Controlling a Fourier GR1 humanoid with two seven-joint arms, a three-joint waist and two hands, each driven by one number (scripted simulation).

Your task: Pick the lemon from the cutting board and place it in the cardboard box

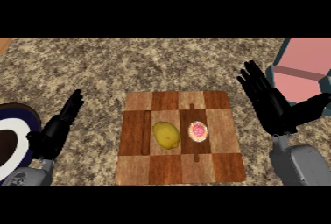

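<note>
A speckled grey-brown stone bench (161, 65) fills most of the view. Near the middle, toward the lower part, sits a small round thing (198, 131) with a pale rim and a pink-red centre; what it is cannot be told for sure, though it looks like a cut slice of fruit or a small sweet. At the left edge, partly cut off by the frame, lies a plate (13, 144) with a dark blue rim, a white ring inside that, and a dark brown centre. In the top left corner a thin strip of orange-brown wood (4, 44) shows beside the stone.
</note>
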